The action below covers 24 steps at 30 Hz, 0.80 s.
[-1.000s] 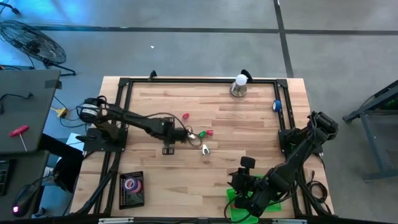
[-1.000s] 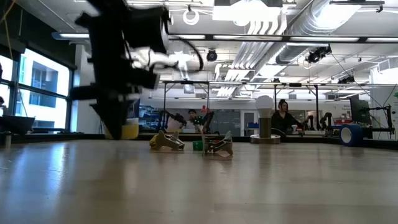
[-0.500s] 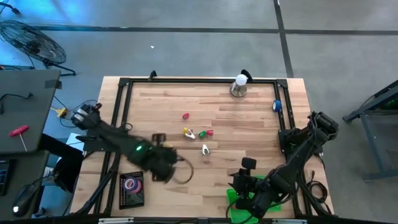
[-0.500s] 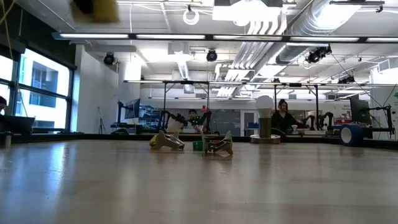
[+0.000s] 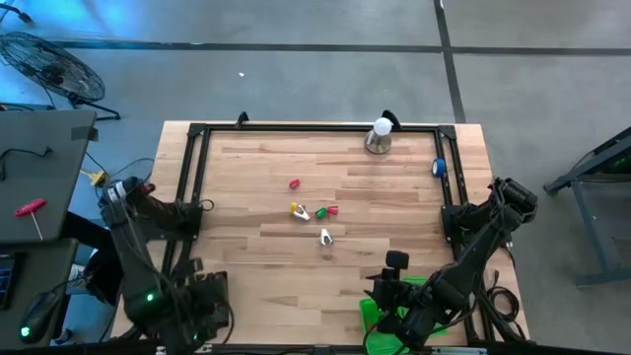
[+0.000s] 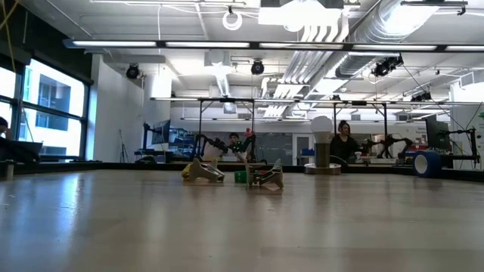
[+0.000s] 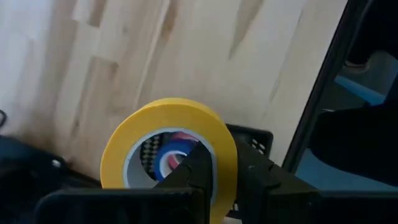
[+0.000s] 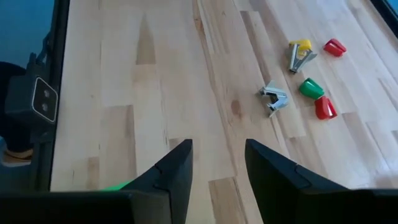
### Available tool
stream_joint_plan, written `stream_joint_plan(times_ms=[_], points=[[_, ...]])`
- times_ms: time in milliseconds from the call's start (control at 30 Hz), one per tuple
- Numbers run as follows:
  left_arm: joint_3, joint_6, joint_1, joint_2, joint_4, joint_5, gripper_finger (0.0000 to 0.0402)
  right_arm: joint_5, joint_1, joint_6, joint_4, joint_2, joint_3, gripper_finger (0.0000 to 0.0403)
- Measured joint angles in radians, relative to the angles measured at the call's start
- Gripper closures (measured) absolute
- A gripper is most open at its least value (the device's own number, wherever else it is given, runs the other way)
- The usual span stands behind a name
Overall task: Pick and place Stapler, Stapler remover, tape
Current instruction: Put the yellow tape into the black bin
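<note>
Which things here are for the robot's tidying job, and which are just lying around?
For the job: yellow tape roll, silver staple remover, yellow-topped remover.
Just lying about: white bulb, blue roll, floor fan, little green cap, two little red caps.

The tape roll (image 7: 169, 149) is bright yellow with pink and blue showing through its hole — the table (image 5: 385, 177) is pale striped wood framed in black, scattered with a yellow-topped silver stapler remover (image 8: 300, 55), a plain silver one (image 8: 274, 98), two red caps (image 8: 325, 107) and one green (image 8: 310, 88).

Left hand (image 7: 217, 180) clamped, right hand (image 8: 217, 168) parted.
</note>
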Motion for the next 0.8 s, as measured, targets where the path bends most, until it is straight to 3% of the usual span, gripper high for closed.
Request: stream_joint_plan(times_ms=[467, 667, 800], points=[[-0.282, -0.121, -0.106, 0.019, 0.452, 0.07, 0.0364, -0.008, -0.037, -0.084, 0.002, 0.0, 0.0, 0.0265], [-0.34, -0.156, -0.103, 0.019, 0.509, 0.152, 0.0284, -0.013, -0.051, -0.09, 0.001, 0.0, 0.0, 0.0265], [-0.361, -0.156, -0.103, 0.019, 0.508, 0.151, 0.0252, -0.013, -0.051, -0.101, 0.001, 0.0, 0.0, 0.0265]])
